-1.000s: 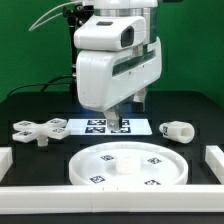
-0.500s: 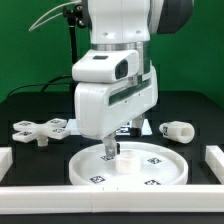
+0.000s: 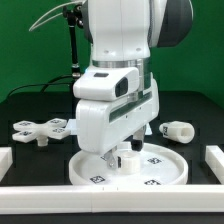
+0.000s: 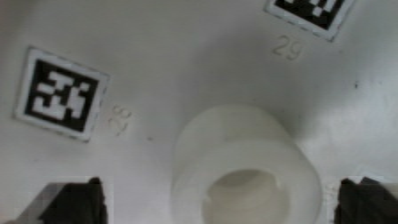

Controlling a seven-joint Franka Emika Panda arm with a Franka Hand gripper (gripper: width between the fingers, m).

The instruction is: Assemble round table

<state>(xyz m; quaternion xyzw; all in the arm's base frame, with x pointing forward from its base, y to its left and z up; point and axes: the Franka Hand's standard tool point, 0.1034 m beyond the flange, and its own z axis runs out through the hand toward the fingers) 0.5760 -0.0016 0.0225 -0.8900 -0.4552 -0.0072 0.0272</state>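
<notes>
Since a second ago the arm has dropped almost straight down; the gripper (image 3: 119, 158) now hangs low over the middle of the round disc (image 3: 165, 172). The disc lies flat on the table, nearest the camera. The post (image 3: 178, 129) lies well apart to the exterior view's right, the cross piece (image 3: 38, 128) well apart to the left.

Wrist view: both fingertips (image 4: 71, 201) are spread wide, straddling the raised socket (image 4: 238, 163) at the disc's centre. You cannot tell whether they touch the surface.

Handling, as a judgement:
- Disc looks like rigid, light, smooth plastic, so expect it to slide rather than flex
- Too broad to span; take it by the rim edge, or by the socket walls
- Keep the pads off the tags (image 4: 63, 92)
- A pinch on one edge will likely tilt it, so lift low and slow
</notes>
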